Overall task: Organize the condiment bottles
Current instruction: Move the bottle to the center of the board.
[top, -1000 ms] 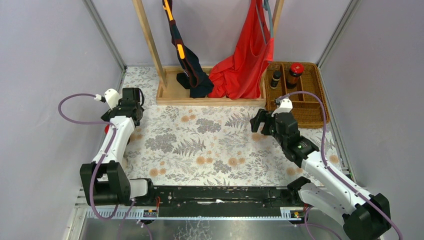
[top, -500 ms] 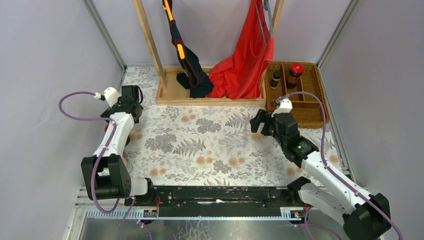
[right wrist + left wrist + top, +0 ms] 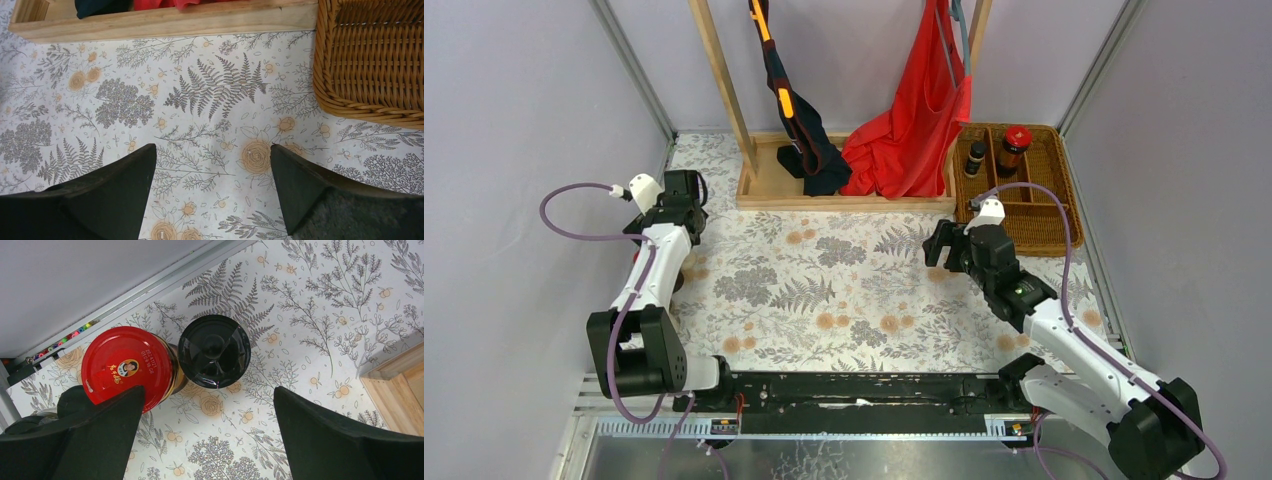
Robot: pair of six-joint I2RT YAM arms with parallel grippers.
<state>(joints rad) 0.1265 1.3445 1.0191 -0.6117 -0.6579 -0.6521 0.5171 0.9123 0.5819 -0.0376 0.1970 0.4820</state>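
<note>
Under my wide-spread left gripper (image 3: 207,405), a red-lidded jar (image 3: 127,367) and a black-capped bottle (image 3: 214,351) are standing side by side; my right gripper (image 3: 212,155) is hovering spread and empty near the wicker basket (image 3: 370,60).

A fern-print tablecloth (image 3: 844,290) covers the table. At upper centre, a wooden rack (image 3: 764,192) holds a hanging red garment (image 3: 914,130) and a dark garment (image 3: 809,150) with orange stripes. At upper right, a divided wicker basket (image 3: 1036,228) sits just beside the rack's base.
</note>
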